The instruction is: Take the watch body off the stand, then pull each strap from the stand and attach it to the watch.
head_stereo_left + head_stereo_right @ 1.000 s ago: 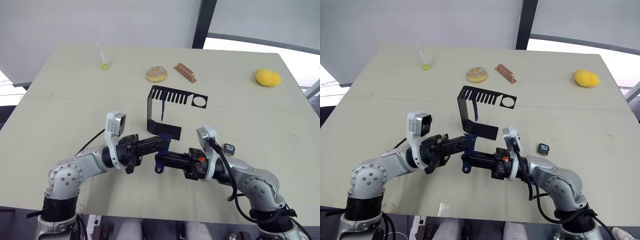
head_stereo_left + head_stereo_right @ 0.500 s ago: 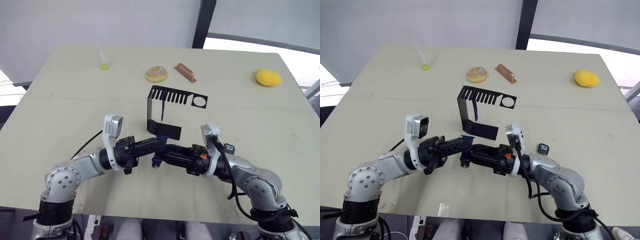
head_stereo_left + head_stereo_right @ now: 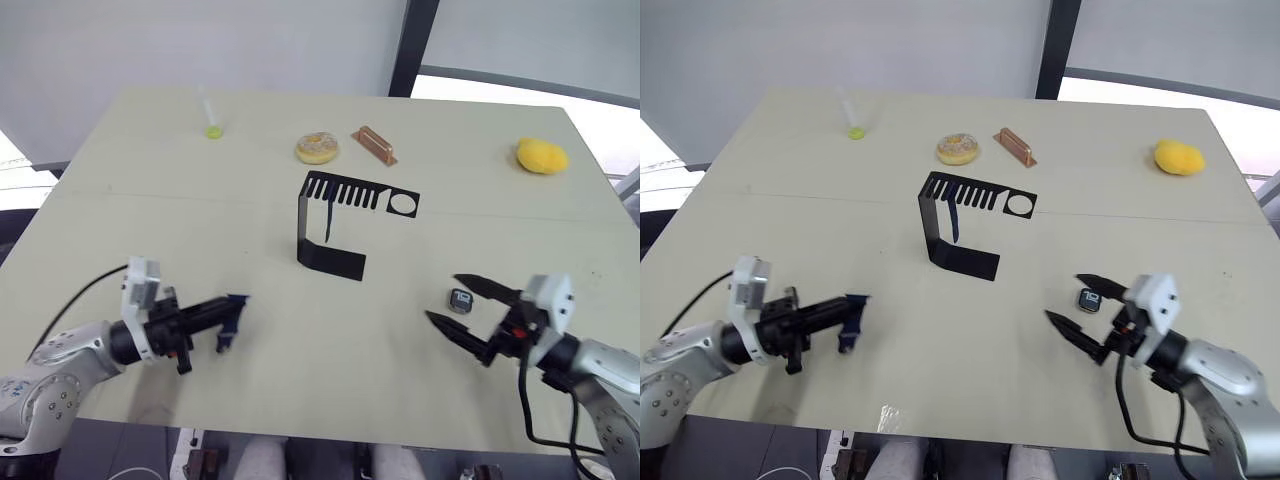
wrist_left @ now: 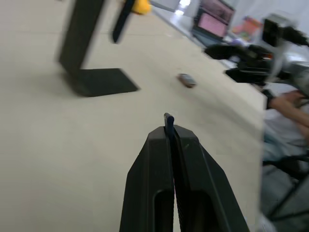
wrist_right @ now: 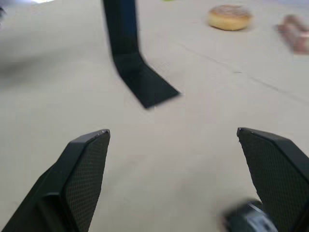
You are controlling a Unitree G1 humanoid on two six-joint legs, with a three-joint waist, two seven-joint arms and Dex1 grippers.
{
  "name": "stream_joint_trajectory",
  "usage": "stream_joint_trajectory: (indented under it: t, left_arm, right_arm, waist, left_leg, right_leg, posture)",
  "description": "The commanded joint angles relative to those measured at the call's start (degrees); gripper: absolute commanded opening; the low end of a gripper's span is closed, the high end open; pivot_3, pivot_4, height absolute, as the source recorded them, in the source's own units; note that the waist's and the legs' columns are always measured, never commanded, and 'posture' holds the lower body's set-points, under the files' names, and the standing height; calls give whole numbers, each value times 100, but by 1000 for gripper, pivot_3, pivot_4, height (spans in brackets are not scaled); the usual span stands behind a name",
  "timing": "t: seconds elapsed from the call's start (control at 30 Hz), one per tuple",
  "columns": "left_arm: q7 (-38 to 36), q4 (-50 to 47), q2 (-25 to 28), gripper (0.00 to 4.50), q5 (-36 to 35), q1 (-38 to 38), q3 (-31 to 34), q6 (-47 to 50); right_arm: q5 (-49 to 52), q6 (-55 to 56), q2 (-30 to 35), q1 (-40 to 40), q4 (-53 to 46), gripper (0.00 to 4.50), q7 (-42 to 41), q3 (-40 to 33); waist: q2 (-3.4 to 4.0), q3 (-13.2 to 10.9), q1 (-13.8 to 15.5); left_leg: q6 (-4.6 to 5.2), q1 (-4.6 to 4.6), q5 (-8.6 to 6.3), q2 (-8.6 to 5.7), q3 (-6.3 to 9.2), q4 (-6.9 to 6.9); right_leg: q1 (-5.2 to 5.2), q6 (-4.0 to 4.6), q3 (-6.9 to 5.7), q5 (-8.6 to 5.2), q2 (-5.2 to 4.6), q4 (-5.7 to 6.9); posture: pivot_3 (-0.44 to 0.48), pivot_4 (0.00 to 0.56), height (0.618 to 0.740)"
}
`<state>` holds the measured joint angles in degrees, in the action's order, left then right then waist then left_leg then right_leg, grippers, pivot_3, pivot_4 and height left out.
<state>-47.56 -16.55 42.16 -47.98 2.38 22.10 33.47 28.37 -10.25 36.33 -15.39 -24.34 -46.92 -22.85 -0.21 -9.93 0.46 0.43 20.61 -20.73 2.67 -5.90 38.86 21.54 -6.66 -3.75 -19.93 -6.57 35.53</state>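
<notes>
Between the pinched-together fingers of the left gripper (image 3: 228,318) sits one navy strap (image 4: 168,121), low over the table (image 3: 120,200). Off to the right, the right gripper (image 3: 462,310) gapes wide, holding nothing, just beside the watch body (image 3: 460,300). Between them, farther back, stands the stand (image 3: 335,220) (second strap (image 3: 329,222) hanging from its slots).

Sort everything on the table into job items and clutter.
Job: black bent-metal stand, small dark watch body, navy strap in the left gripper, second navy strap hanging on the stand.
Clutter: doughnut, copper-coloured bar, yellow sponge, green-tipped syringe.
</notes>
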Motion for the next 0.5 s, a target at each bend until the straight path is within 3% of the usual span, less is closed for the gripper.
stream_joint_trajectory:
  t: [0.03,0.27,0.5]
  left_arm:
    - [380,295,-162,0,542,68,690,-792]
    - [560,622,-326,0,1166,712,1500,-1643]
    - [776,128,-448,0,1159,495,1233,-1659]
  right_arm:
    - [-430,939,-274,-480,465,4454,230,-827]
    - [-701,1687,-677,-1467,1690,4454,584,-2019]
    - [-533,1687,-888,-1222,1656,4454,822,-1834]
  waist:
    - [0,0,-16]
    - [-3,-1,-77]
    - [-4,-1,-93]
  left_leg:
    - [0,-3,0,0,-2,-2]
    - [-3,-45,1,5,-47,-71]
    - [-26,-55,0,17,-47,-79]
  right_leg:
    - [0,0,2,0,0,1]
    - [-1,0,26,0,-12,-14]
    - [3,4,51,-2,-19,-2]
  posture:
    - [0,150,740]
    - [0,150,740]
    - [0,150,740]
